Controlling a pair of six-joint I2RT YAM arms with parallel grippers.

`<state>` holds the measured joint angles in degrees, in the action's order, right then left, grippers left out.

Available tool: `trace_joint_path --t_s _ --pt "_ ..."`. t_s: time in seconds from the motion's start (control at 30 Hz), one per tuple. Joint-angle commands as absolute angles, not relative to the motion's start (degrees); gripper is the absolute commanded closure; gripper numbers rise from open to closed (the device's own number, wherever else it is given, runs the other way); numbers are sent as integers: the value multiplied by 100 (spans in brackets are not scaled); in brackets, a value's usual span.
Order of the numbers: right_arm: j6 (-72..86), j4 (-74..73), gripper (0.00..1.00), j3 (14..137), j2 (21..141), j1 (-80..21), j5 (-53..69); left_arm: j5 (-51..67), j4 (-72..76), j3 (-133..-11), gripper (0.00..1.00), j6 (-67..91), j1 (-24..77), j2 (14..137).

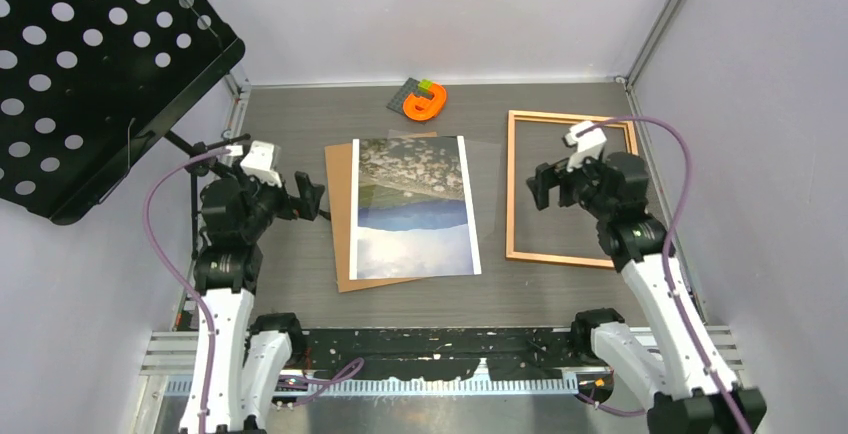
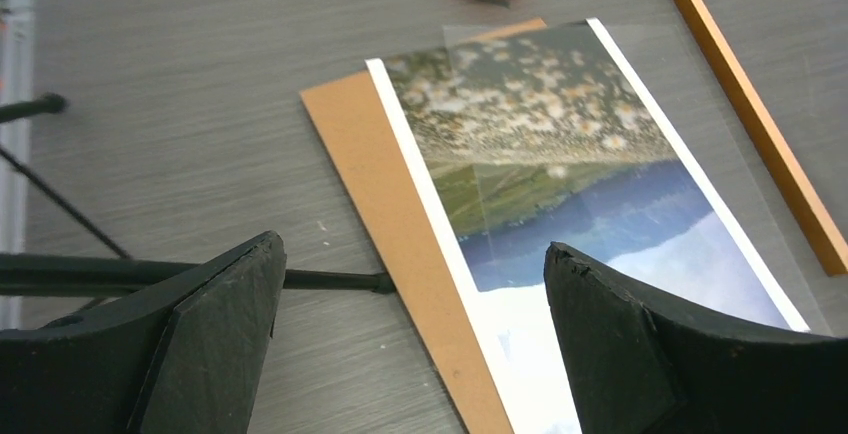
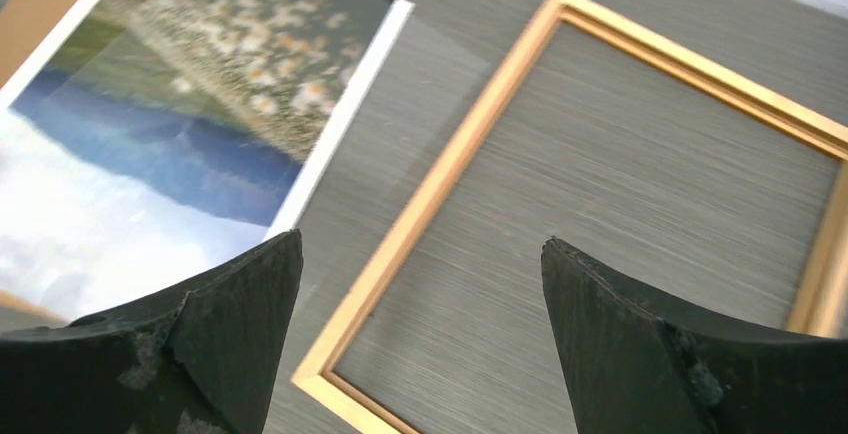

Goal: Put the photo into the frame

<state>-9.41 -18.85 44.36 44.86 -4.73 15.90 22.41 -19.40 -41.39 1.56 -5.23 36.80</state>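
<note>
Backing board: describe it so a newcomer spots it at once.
On the grey table, near its middle, lies the photo. The board is the plain brown sheet under it, showing along its left edge. Unlike the frame to the right, it is solid, not an open rim.

You have one photo [image 1: 415, 209], one frame [image 1: 513, 184], one brown backing board [image 1: 342, 214] and one clear sheet [image 1: 488, 179] to count. Add one orange piece [image 1: 426, 104], one dark grey plate [image 1: 402, 94], one black perforated stand [image 1: 90, 64], and two grippers: left gripper [image 1: 312, 197], right gripper [image 1: 538, 186].
</note>
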Motion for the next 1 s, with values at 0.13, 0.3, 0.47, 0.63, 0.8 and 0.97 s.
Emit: trace_joint_path --t_s 0.13,0.3,0.47,0.63,0.8,0.97 --pt "-794 -1220 5 4917 5916 -2029 1330 1983 -2075 -4562 1 285 586 4943" --pt "-569 -912 5 4939 6804 -2490 1559 1914 -1993 -4853 1 332 1198 5950" --pt "-232 -607 5 4708 7344 -2676 1763 2072 -1709 -5014 1 611 1388 6839" --pt "233 -330 5 4467 7735 -2698 1850 2048 -1305 -4928 1 746 1480 7222" --pt "546 -440 5 4462 8254 -2696 1512 2006 -1140 -4841 1 731 1503 7314" --pt "761 -526 4 4484 8667 -2634 1222 2044 -1067 -4804 1 665 1546 7358"
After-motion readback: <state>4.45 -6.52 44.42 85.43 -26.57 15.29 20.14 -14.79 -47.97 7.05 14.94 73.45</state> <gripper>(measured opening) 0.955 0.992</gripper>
